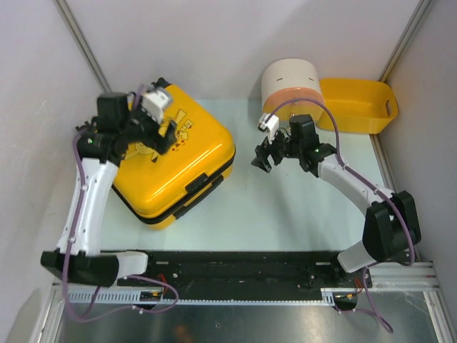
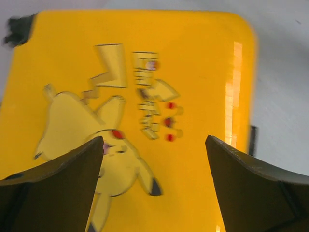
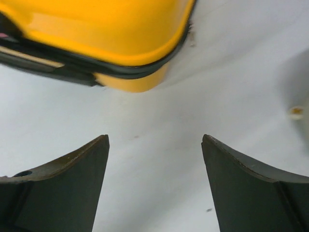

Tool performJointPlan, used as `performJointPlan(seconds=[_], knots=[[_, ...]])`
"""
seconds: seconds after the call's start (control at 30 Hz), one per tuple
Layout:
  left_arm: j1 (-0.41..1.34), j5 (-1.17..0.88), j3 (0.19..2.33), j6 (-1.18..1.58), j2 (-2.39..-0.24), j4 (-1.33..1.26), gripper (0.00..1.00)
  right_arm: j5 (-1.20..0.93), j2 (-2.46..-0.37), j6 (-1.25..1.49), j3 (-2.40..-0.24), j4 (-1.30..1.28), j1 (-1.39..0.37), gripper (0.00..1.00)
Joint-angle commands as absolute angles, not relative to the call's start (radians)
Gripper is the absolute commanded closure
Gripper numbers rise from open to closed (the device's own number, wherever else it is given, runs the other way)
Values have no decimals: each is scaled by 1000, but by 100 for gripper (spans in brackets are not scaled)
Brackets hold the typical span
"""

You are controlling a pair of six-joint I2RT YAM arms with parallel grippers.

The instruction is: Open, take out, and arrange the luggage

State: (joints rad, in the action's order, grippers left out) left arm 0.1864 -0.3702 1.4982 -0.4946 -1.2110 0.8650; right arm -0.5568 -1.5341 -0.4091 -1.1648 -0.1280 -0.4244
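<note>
Luggage (image 1: 182,168) under agape left pincer (image 2: 154,140), right pincer (image 3: 154,137) alongside.

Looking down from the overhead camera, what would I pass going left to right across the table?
yellow Pikachu suitcase → cream-and-pink round box → yellow basket

We see a yellow suitcase (image 1: 178,166) with a Pikachu cartoon print and black trim, a plain yellow basket (image 1: 357,123), and a cream-and-pink box (image 1: 289,80).
</note>
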Motion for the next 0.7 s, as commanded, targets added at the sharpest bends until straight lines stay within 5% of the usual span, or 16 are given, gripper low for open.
performJointPlan(seconds=[0.0,0.37,0.67], knots=[[-30,-463,1690,-315,-1350,870,9,-496,-1395,-243,-1125,-314,-515,18],[-313,-529,2244,-124,-1919,859,6,-557,-1290,115,-954,-154,-572,19],[-322,-477,2297,-163,-2143,857,6,-519,-1437,68,-986,-52,-699,16]])
